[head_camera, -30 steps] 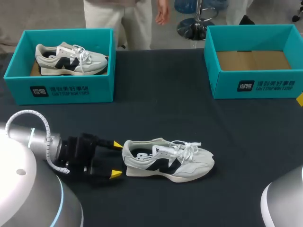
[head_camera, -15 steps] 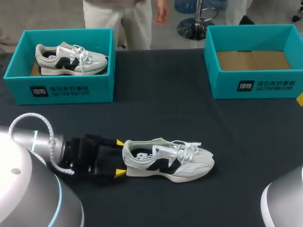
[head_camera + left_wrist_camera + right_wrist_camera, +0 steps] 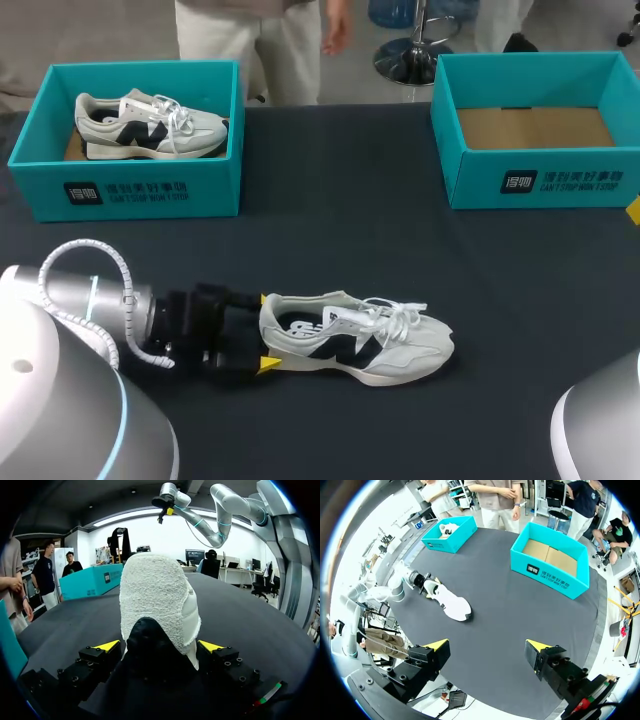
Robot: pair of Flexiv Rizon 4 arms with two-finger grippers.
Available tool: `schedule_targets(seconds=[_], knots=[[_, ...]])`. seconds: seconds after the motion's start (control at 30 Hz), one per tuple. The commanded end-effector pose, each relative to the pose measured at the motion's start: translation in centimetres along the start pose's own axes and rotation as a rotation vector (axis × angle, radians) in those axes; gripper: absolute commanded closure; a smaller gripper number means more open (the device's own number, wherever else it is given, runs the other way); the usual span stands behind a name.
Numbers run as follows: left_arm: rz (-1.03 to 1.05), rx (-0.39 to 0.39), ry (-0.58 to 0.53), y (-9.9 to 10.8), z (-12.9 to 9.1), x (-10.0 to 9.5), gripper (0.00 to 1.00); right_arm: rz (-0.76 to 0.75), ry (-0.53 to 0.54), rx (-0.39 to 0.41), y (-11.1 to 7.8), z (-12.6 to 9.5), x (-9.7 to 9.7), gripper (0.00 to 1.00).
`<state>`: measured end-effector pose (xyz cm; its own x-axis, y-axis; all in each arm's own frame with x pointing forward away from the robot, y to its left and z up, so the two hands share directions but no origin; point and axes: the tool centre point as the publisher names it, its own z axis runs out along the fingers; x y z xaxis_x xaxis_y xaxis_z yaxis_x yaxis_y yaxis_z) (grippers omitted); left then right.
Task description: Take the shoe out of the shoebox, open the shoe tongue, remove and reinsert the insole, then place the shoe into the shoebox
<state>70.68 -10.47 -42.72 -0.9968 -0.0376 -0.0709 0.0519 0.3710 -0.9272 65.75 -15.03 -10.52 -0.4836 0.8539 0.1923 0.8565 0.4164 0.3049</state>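
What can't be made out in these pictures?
- Insole's front: head view, covered by the shoe and its laces.
- Shoe's front: left wrist view, blocked by its own heel.
- Empty shoebox: head view, right corner cut off by the edge.
- Boxed shoe: right wrist view, too small for detail.
- Right gripper: outside the head view's edge.

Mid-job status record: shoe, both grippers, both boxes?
shoe: upright on the table, outside both boxes, toe toward my right
left gripper: open, shoe's heel between its fingers
right gripper: open, empty, high above the table
left shoebox: holds a second shoe
right shoebox: empty
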Motion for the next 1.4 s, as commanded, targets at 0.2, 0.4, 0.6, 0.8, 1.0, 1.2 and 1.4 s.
schedule_targets(seconds=[0.2,0.4,0.6,0.8,1.0,1.2,1.4], knots=[[-0.005,-0.011,0.001,0.9,0.8,-0.4,0.00,0.000,0.002,0.006,0.3,0.0,-0.1,0.00],[0.010,-0.016,0.014,1.1,0.9,-0.5,0.00,0.000,0.002,0.006,0.3,0.0,-0.1,0.00],[0.013,-0.018,0.025,1.0,0.7,0.2,0.00,0.000,0.002,0.006,0.3,0.0,-0.1,0.00],[0.010,-0.019,0.038,1.2,0.1,1.3,0.00,0.000,0.002,0.006,0.3,0.0,-0.1,0.00],[0.012,-0.020,0.018,1.3,-0.5,1.5,0.00,0.000,0.002,0.006,0.3,0.0,-0.1,0.00],[0.026,-0.005,-0.002,1.0,-0.6,0.9,0.00,0.000,0.002,0.006,0.3,0.0,-0.1,0.00],[0.043,0.000,0.005,0.7,-0.4,0.5,0.00,0.000,0.002,0.006,0.3,0.0,-0.1,0.00]])
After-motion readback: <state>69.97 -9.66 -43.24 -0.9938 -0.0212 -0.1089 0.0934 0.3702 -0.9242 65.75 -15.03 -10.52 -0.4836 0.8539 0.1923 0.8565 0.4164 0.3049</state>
